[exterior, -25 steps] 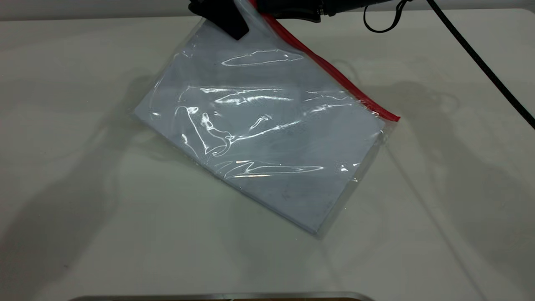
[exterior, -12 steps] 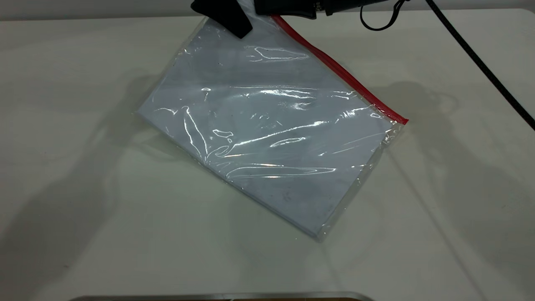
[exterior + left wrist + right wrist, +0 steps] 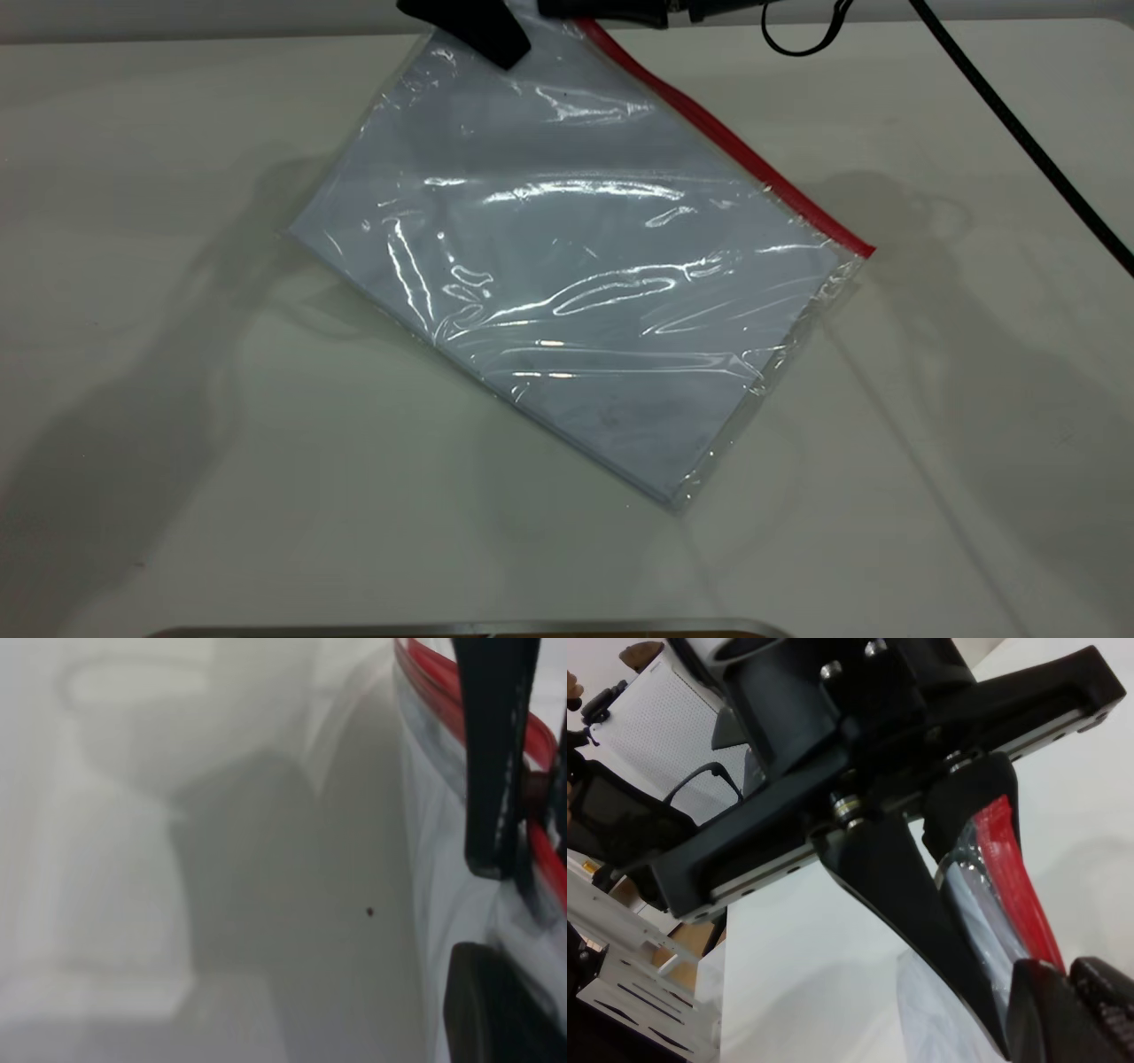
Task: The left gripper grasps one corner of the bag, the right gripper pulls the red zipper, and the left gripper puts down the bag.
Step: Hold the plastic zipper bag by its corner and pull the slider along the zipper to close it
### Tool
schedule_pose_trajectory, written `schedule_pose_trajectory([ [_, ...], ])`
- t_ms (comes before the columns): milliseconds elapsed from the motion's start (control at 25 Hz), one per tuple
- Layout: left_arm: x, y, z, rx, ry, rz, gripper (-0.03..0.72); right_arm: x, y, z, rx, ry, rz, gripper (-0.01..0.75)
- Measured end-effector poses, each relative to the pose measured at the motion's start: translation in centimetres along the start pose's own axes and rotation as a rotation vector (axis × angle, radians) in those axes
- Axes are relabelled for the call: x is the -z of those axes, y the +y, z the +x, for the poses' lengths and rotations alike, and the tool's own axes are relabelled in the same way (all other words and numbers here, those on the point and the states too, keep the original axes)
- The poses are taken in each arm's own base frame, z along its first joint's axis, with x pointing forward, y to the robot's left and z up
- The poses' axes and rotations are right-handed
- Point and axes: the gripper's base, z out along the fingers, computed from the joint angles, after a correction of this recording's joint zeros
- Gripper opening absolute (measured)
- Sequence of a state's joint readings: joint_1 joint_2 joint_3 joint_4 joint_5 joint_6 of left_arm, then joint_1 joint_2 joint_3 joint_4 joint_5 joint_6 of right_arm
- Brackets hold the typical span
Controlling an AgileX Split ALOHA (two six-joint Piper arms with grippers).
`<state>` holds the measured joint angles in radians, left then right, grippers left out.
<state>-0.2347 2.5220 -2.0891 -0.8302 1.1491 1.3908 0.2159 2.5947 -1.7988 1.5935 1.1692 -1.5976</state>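
A thin metallic strip (image 3: 469,627) lies at the near edge of the pale, smooth table (image 3: 177,443). Beyond it the flat clear plastic bag with pale blue-white sheets inside (image 3: 567,266) lies slanted across the middle of the table, its near corner down on the surface and its far end raised towards the two arms at the far edge. The narrow bright red zipper strip (image 3: 735,151) runs along the bag's right-hand long edge, from the corner at the right up to the far end.

In the exterior view the black, blocky left gripper (image 3: 483,27) sits on the far clear-plastic corner of the bag (image 3: 523,31), where the red strip ends. The black right gripper (image 3: 620,11) is just beside it at the top of the zipper, with a thin black cable (image 3: 1019,133) trailing across the table to the right; this view cuts off both grippers' jaws.

The left wrist view adds a dark finger (image 3: 496,753) crossing the red strip and a second dark mass lower down, closed on the bag's corner. Only the right wrist view shows the right gripper's jaws nearly together, pinching the end of the red strip
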Motion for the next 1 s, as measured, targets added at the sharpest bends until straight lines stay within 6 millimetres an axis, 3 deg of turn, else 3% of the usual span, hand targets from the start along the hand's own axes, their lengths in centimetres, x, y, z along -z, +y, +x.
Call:
schedule_pose_trajectory([
  [680, 3.9, 0.8, -0.3, -0.024, -0.245, -0.031, 0.051, 1.7, -0.3, -1.5, 0.006, -0.062, 0.015, 0.033],
  [1000, 4.3, 0.8, -0.7, -0.067, -0.284, -0.048, 0.051, 1.9, -0.1, -1.6, 0.042, -0.017, 0.019, 0.036],
])
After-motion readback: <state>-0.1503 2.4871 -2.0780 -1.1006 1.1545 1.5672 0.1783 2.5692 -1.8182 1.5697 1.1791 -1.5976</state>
